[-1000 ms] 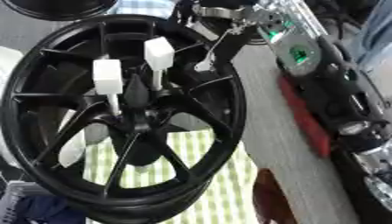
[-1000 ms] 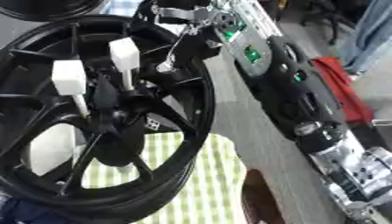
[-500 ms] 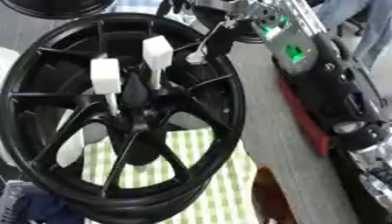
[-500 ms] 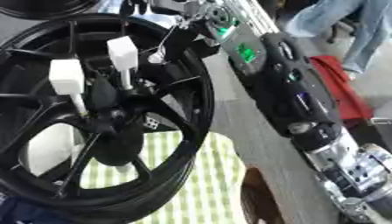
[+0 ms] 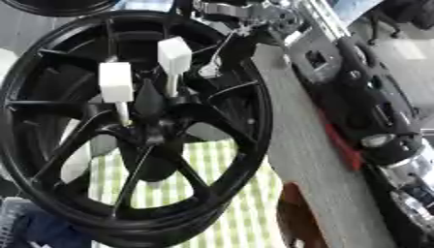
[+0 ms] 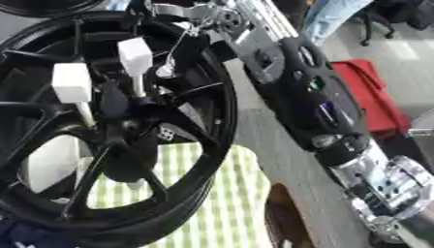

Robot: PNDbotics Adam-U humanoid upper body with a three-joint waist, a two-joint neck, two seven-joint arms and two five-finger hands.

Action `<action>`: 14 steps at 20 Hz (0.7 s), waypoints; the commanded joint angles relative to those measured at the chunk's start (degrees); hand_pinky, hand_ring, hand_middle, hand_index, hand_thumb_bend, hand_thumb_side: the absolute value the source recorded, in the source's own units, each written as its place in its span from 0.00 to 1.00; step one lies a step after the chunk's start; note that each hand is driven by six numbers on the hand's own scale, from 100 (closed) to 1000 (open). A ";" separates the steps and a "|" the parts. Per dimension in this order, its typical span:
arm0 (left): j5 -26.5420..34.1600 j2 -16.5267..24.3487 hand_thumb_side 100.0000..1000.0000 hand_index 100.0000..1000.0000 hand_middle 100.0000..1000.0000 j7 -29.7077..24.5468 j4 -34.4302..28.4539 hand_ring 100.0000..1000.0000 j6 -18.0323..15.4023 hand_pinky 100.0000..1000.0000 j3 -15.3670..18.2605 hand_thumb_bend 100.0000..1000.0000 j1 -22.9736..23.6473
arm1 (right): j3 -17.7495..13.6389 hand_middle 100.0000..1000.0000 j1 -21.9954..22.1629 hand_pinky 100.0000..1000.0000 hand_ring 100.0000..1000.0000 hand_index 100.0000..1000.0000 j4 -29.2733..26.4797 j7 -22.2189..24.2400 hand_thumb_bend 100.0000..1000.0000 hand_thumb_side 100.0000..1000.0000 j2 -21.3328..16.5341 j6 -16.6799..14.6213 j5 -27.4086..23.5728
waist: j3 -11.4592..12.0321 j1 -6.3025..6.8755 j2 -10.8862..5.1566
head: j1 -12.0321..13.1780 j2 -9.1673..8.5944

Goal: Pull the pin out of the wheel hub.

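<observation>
A black spoked wheel hub (image 5: 51, 145) fills the left of both views. Two white pins stand in its centre. The left pin (image 5: 115, 81) and the right pin (image 5: 175, 54) each have a blocky white head on a thin shaft. My right arm (image 6: 318, 104) runs from the lower right up along the wheel's right side. My right hand (image 5: 233, 12) shows at the top edge, over the wheel's upper rim, above and right of the right pin. A thin silver part (image 6: 167, 69) hangs from it just right of that pin and touches neither pin. My left hand is out of sight.
A green and white checked cloth (image 5: 246, 213) lies under the wheel. A red object (image 6: 373, 97) sits behind my arm on the right. A brown object (image 5: 292, 220) lies at the bottom. Another black wheel (image 5: 59, 5) shows at the top left.
My right arm and hand have shifted slightly up and left along the wheel's rim. Both pins remain in the hub as before.
</observation>
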 commanded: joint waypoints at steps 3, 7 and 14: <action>0.21 0.41 0.44 0.71 0.53 -0.19 -0.68 0.86 -0.16 0.77 -0.05 0.65 -0.63 | -0.09 0.76 -1.27 0.75 0.77 0.83 -0.98 0.10 0.38 0.19 -0.62 0.63 -0.55 | 0.21 0.37 -0.59 | -0.53 -0.61; 0.27 0.27 0.44 0.71 0.53 -0.25 -0.64 0.87 -0.18 0.77 -0.09 0.65 -0.64 | -0.01 0.76 -1.27 0.75 0.77 0.83 -0.77 -0.25 0.38 0.18 -0.57 0.99 0.12 | 0.39 0.45 -0.37 | -0.71 -0.94; 0.34 0.05 0.44 0.71 0.53 -0.40 -0.61 0.87 -0.28 0.77 -0.22 0.65 -0.68 | 0.14 0.76 -1.31 0.74 0.76 0.83 -0.33 -0.65 0.37 0.15 -0.49 1.14 1.05 | 0.78 0.71 0.38 | -1.11 -1.63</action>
